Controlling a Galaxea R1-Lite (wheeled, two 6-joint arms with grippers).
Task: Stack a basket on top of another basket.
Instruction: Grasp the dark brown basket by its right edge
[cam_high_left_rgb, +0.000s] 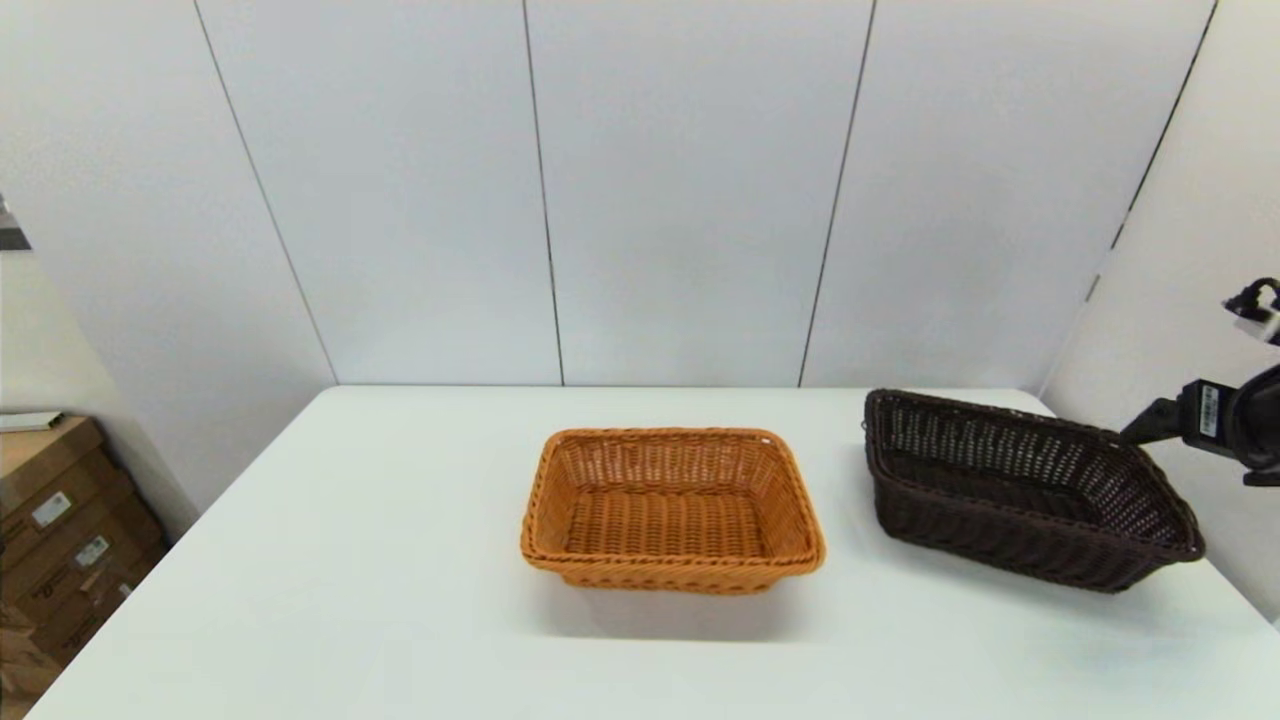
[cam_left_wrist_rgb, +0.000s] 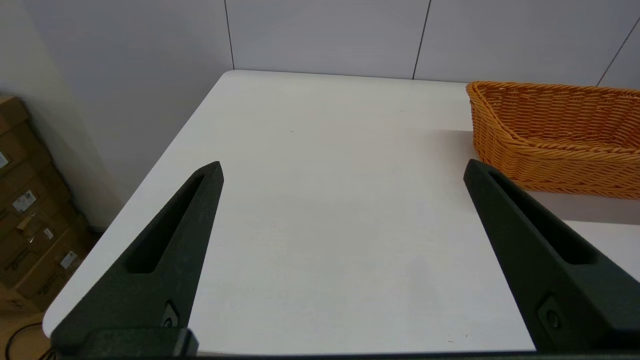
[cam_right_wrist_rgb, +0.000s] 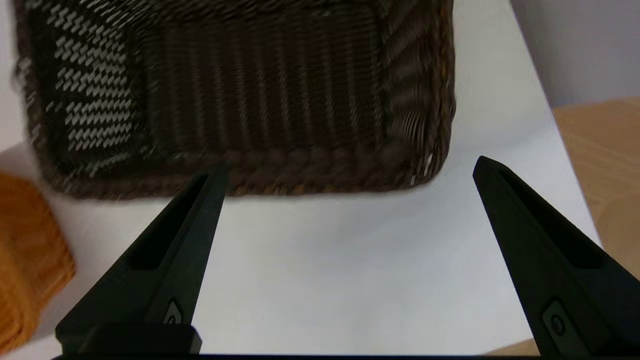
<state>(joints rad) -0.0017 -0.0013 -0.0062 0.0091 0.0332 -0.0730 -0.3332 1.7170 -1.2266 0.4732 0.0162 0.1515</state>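
**A:** Where do the two baskets stand on the white tabletop (cam_high_left_rgb: 350, 560)?

**B:** The orange-tan basket (cam_high_left_rgb: 672, 510) sits upright near the middle of the tabletop. The dark brown basket (cam_high_left_rgb: 1020, 490) lies to its right, close to the tabletop's right edge, apart from the orange-tan one with bare surface between them. It sits askew, its long side running at an angle from the far middle toward the near right corner.

**A:** And the right gripper?

**B:** The right gripper (cam_right_wrist_rgb: 345, 170) hangs just beside the dark brown basket's right end, its two black fingers (cam_right_wrist_rgb: 165, 260) spread wide with nothing between them. One fingertip sits right at the braided rim; whether it touches is hard to tell. In the head view only part of the right arm (cam_high_left_rgb: 1225, 420) shows, at the right edge of the scene beyond the basket.

**A:** The left gripper?

**B:** The left gripper (cam_left_wrist_rgb: 342, 170) is also spread wide and holds nothing, over the bare left part of the tabletop, with the orange-tan basket off to its right. Cardboard boxes (cam_high_left_rgb: 60, 540) are stacked on the floor to the left of the tabletop.
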